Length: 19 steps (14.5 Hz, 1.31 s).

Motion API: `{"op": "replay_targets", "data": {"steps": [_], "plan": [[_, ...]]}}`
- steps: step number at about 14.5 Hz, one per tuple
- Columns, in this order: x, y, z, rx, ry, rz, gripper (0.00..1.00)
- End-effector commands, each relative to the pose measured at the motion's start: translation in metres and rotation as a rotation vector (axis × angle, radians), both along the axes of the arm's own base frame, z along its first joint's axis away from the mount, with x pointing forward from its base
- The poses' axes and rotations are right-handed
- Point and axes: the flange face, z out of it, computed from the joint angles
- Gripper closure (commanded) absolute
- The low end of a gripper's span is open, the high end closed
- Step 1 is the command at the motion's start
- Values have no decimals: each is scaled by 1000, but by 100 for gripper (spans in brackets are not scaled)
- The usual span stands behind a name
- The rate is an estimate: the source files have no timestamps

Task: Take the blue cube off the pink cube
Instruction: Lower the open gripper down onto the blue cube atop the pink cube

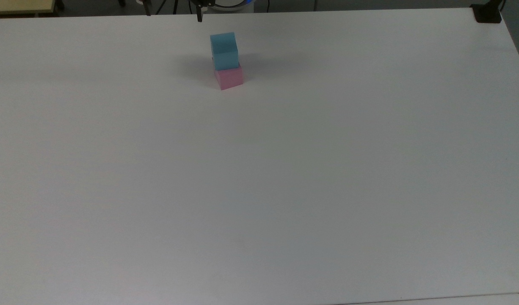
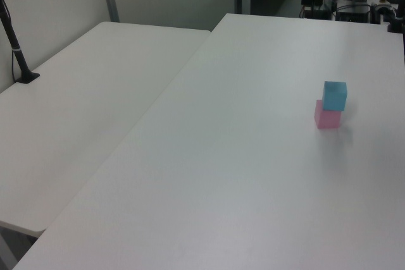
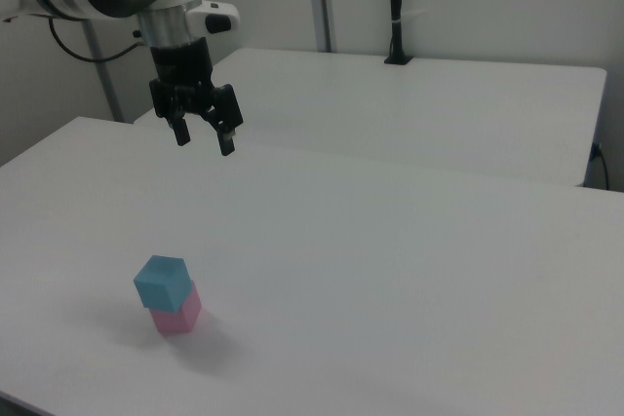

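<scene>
White surface (image 3: 409, 241) spreads wide, the arm poised high above it, jaws (image 3: 203, 136) spread wide and holding nothing. Approach step, I'd say. Blue cube (image 3: 160, 281) sits slightly askew atop pink cube (image 3: 177, 315); next comes a descent straddling blue alone.

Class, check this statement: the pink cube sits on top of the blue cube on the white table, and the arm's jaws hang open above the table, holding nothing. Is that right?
Not quite: the order is reversed. The right view shows the blue cube sitting on top of the pink cube. The rest holds: they stand on the white table, and the gripper hangs above it, jaws open, holding nothing.
</scene>
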Motion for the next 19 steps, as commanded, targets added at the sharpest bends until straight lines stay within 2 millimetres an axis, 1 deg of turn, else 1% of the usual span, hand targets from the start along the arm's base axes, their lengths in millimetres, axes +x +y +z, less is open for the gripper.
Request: {"op": "replay_targets", "data": {"steps": [1, 2, 8, 9, 10, 11, 12, 13, 15, 16, 19], "plan": [[11, 20, -11, 19, 40, 146, 0], [10, 22, -12, 20, 44, 169, 0], [6, 24, -12, 22, 49, 174, 0], [6, 28, -12, 22, 51, 183, 0], [1, 33, -15, 23, 54, 192, 0], [-6, 33, -14, 25, 52, 194, 0], [-17, 35, -15, 30, 59, 202, 0], [-25, 41, -17, 33, 65, 215, 0], [-44, 47, -26, 40, 85, 233, 0], [-54, 56, -32, 40, 81, 256, 0], [-84, 75, -65, 33, 66, 316, 0]]}}
